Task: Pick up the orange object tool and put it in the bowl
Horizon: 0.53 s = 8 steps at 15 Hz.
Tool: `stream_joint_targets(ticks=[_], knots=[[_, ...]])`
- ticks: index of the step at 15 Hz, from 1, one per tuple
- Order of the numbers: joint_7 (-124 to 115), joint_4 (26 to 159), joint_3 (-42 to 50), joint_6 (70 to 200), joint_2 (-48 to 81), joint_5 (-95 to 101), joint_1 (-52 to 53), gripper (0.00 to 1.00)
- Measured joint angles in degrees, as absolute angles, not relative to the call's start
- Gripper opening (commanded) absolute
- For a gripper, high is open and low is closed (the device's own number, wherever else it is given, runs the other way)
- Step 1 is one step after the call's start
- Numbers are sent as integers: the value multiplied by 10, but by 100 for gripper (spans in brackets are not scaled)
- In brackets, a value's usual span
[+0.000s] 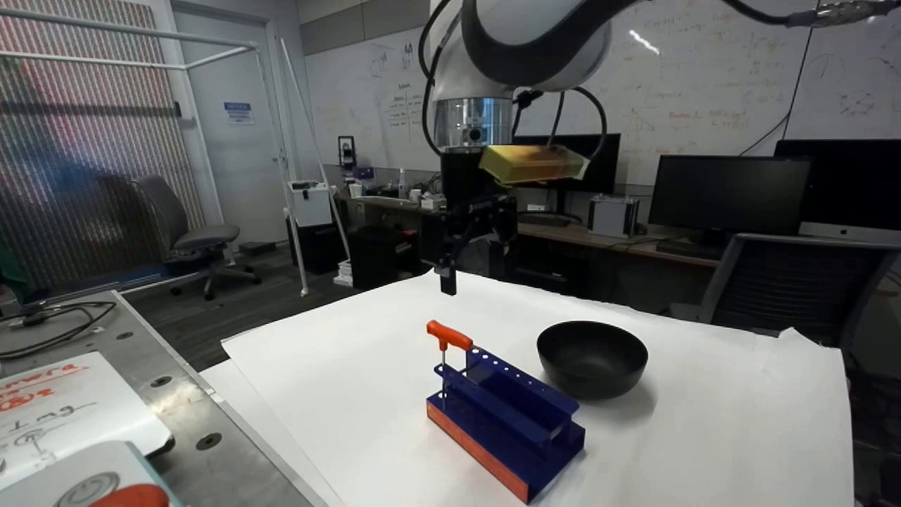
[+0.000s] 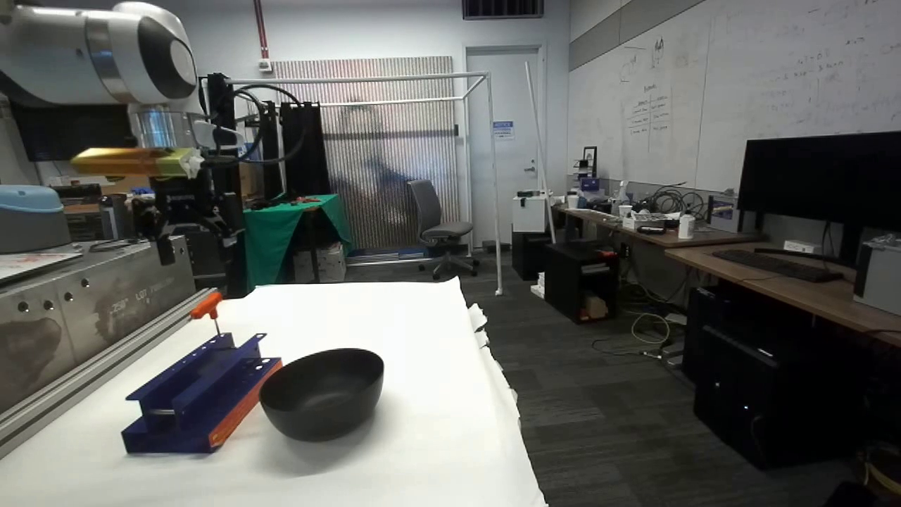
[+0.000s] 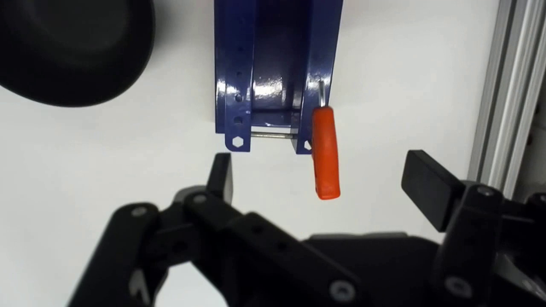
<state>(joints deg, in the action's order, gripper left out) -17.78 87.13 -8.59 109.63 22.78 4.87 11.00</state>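
The orange tool (image 1: 450,335) has a T-shaped orange-red handle on a thin metal shaft. It stands upright in the end of the blue slotted rack (image 1: 486,429); it also shows in an exterior view (image 2: 207,305) and in the wrist view (image 3: 326,157). The black bowl (image 1: 593,366) sits beside the rack on the white surface; it is at the upper left of the wrist view (image 3: 138,64). My gripper (image 3: 326,182) is open and empty. It hangs above the tool's handle, apart from it, with the handle between the fingers in the wrist view. It shows in both exterior views (image 1: 473,273) (image 2: 197,248).
The blue rack stands close to the bowl in an exterior view (image 2: 204,394). A metal rail (image 3: 499,98) runs along the table's edge at the right of the wrist view. A metal block (image 2: 105,310) borders the white-covered table (image 2: 436,394).
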Motion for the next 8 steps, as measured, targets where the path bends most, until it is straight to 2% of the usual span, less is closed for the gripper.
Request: stream_joint_targets(ticks=[8], knots=[[-178, 707, -56, 1035, 383, 57, 135, 100]])
